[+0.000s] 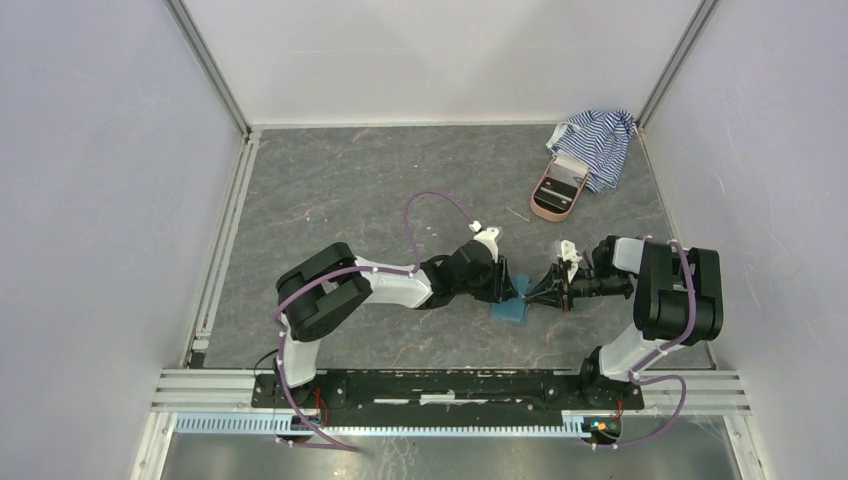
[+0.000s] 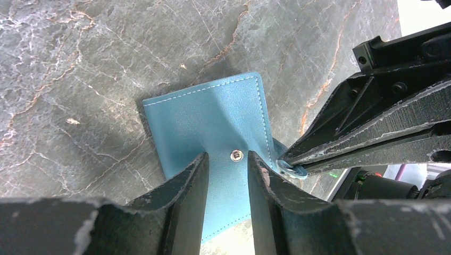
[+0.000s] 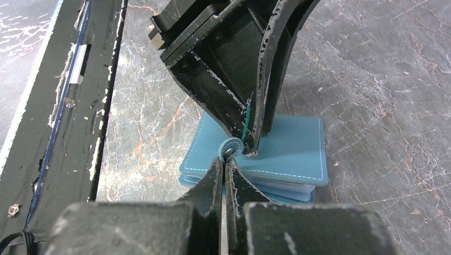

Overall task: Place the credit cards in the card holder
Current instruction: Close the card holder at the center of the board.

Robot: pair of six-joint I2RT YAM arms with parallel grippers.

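1. Card holder (image 2: pixel 213 117): a teal-blue folding wallet with pale stitching. It lies flat on the grey marbled table (image 1: pixel 350 200), near the front edge, between my two grippers.
2. Left gripper (image 2: pixel 227 156): my fingers stand a narrow gap apart and grip nothing. Their tips come down on the wallet's front, one on either side of the metal snap stud (image 2: pixel 236 155), and appear to pin the cover to the table.
3. Right gripper (image 3: pixel 226 162): my fingers are pinched together on the round snap tab (image 3: pixel 230 146) at the wallet's edge.
4. Step in hand, as I judge it: opening the holder, one arm holding it down while the other works the tab. No card has been loaded yet.
5. Next move, as I judge it: open my right gripper and let go of the tab, which is already off the stud, then fold the cover back.
6. Credit cards: I cannot find them in any view. The paler edges under the cover may be the wallet's own leaves.
7. Writing: no brand, label or lettering can be read on the wallet or the grippers
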